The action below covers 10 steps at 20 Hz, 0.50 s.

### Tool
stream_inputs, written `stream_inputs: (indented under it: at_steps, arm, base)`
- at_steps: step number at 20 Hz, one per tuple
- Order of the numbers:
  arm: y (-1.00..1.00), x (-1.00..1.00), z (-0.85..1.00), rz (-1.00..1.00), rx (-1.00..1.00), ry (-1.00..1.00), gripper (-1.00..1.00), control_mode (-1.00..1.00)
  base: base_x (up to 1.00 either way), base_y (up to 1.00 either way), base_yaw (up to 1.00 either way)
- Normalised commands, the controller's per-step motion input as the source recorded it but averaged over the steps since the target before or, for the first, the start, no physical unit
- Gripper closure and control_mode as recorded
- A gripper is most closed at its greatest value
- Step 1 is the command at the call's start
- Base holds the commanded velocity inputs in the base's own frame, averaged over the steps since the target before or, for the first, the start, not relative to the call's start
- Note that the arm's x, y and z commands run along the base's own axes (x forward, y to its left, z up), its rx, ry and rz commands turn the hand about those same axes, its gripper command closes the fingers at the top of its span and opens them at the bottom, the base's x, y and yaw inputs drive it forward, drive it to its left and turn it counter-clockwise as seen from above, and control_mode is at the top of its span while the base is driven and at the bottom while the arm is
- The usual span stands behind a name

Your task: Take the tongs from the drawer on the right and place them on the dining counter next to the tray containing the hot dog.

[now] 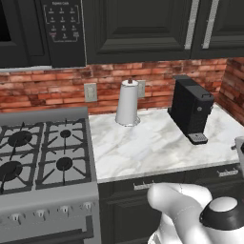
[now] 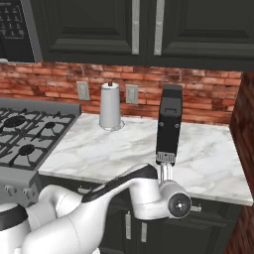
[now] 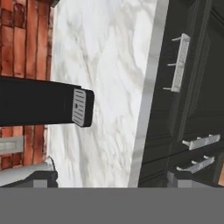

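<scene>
One marble worktop (image 1: 157, 147) — brick wall (image 1: 57, 86) behind.

White arm (image 2: 114, 196) bent forward, gripper (image 3: 111, 178) jaws wide apart

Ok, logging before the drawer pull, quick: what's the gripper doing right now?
Gripper: open and empty, its fingertips spread wide, facing the marble worktop edge and the drawer front.

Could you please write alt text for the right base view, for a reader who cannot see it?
The white arm bends low across closed dark cabinets under a marble worktop. On it stand a black coffee machine and a paper towel roll, with a gas stove left.
</scene>
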Motion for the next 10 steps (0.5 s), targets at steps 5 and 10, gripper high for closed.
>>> stream_inputs:
  at_steps: [5, 10]
  arm:
    - [-0.17, -0.09, -0.38, 0.0, 0.0, -0.02, -1.0, -1.0]
    - [-0.26, -0.18, -0.27, 0.0, 0.0, -0.01, -1.0, -1.0]
  base:
    - [0.0, 0.0, 0.0]
    - [0.0, 0.0, 0.0]
